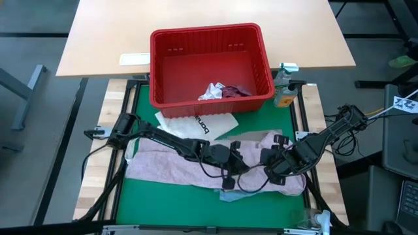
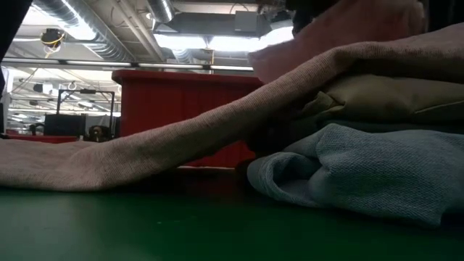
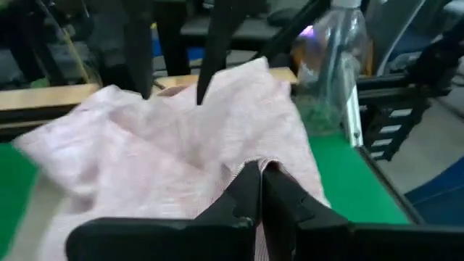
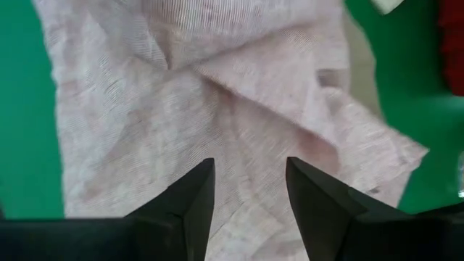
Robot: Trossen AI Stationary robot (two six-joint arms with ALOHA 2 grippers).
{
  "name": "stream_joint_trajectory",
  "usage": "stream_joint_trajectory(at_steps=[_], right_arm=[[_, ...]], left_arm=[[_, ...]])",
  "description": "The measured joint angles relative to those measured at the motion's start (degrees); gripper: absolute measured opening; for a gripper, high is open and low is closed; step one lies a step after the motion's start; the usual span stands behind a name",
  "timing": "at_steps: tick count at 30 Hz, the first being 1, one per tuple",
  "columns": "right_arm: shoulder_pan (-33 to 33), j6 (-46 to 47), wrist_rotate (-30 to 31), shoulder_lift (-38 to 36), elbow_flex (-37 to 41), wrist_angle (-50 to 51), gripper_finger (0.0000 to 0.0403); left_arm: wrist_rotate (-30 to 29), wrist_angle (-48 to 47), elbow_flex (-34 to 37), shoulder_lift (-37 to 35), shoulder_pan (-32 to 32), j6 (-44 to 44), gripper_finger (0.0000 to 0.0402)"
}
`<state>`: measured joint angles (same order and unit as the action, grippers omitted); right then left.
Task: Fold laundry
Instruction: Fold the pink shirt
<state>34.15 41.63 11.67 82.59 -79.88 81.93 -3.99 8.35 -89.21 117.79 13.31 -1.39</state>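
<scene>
The mottled pink knitted garment (image 1: 176, 163) lies spread across the middle of the green table mat (image 1: 163, 209), over beige and light blue pieces near the right edge. The left gripper (image 3: 259, 190) is pinched together on a pink fold; the right gripper (image 4: 250, 190) hangs parted above the cloth. The fold is best drawn over evenly, with the far side pinned flat.

Left claw (image 3: 261, 190), fingers pressed together, over the rumpled pink garment (image 3: 167, 145), near a clear bottle (image 3: 335, 61)
</scene>
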Motion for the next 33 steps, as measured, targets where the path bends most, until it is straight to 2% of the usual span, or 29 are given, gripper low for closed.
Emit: stream_joint_trajectory(at_steps=[3, 9, 14, 22, 26, 33], right_arm=[[0.00, 0.08, -2.30, 0.00, 0.00, -0.09, 0.0170], [0.00, 0.07, -2.29, 0.00, 0.00, -0.43, 0.0170], [0.00, -0.09, -1.96, 0.00, 0.00, -2.43, 0.0170], [0.00, -3.00, 2.50, 0.00, 0.00, -7.21, 0.0170], [0.00, -5.11, 3.32, 0.00, 0.60, -7.19, 0.0170], [-0.02, -7.53, 3.29, 0.00, 4.91, -7.42, 0.0170]], left_arm=[[-0.60, 0.80, 0.00, 1.85, 0.58, -1.18, 0.0004], [-1.41, 2.48, 0.00, 4.62, 1.27, -1.50, 0.0008], [-1.46, 2.95, 0.00, 4.73, 1.84, -1.24, 0.0051], [-1.73, 5.15, 0.00, 3.55, 1.79, 1.50, 0.0135], [-2.30, 5.50, 0.00, 1.89, 1.73, 3.48, 0.0151], [-2.36, 2.80, -0.04, 1.45, 1.84, 3.44, 0.0154]])
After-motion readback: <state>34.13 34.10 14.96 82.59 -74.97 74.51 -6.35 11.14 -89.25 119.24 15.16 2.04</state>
